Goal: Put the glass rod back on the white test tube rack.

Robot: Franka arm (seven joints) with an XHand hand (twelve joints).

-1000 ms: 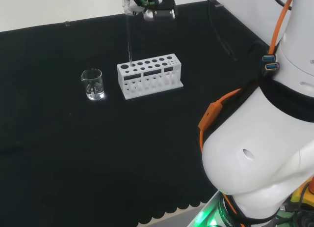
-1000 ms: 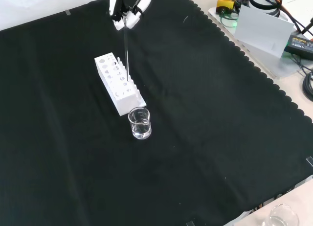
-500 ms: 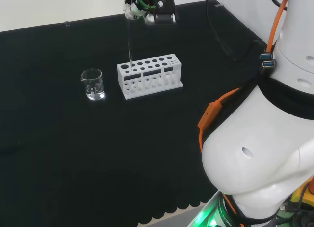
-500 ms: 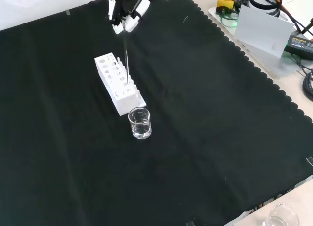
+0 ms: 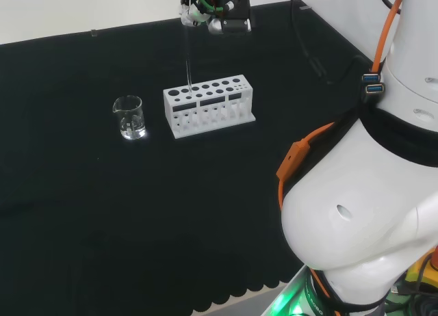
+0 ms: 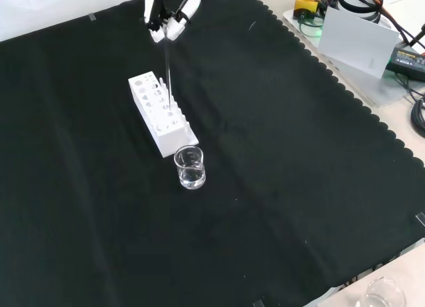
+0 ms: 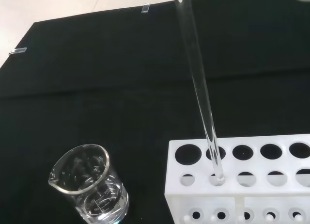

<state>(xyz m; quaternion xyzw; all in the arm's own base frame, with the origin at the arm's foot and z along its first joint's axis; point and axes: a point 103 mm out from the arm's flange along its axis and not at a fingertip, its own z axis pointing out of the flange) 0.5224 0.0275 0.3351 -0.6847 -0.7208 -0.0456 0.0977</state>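
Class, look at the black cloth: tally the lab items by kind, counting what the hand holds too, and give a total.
Glass beakers: 1, the beaker
White test tube racks: 1, the rack
Glass rods: 1, the rod, held by the hand, its lower end at the rack's holes
Total: 3
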